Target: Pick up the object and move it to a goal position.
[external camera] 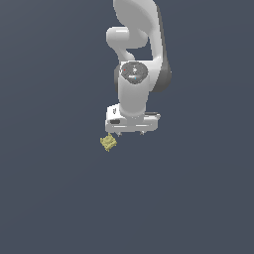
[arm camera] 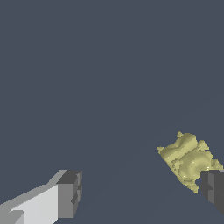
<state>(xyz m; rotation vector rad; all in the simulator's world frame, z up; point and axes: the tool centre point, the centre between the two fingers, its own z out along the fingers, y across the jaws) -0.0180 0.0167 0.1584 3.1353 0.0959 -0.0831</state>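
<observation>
**Claw open beside the lumpy object**

Claw (external camera: 130,133) of the white Panda arm (external camera: 135,59) hangs in the middle of the exterior view, a little above centre, pointing down with its jaws spread wide and nothing held between them. In the wrist view its two dark fingertips (arm camera: 70,194) sit far apart, one at the lower left of the frame and the other at the lower right edge.

The object (external camera: 108,142), small, olive-yellow and jagged, lies just below and toward the exterior view's left of the claw, near the frame's centre. In the wrist view it (arm camera: 187,160) appears at the lower right, partly overlapped by one fingertip; whether they touch cannot be told. Plain dark blue-grey floor (external camera: 49,198) fills every other part of both frames.
</observation>
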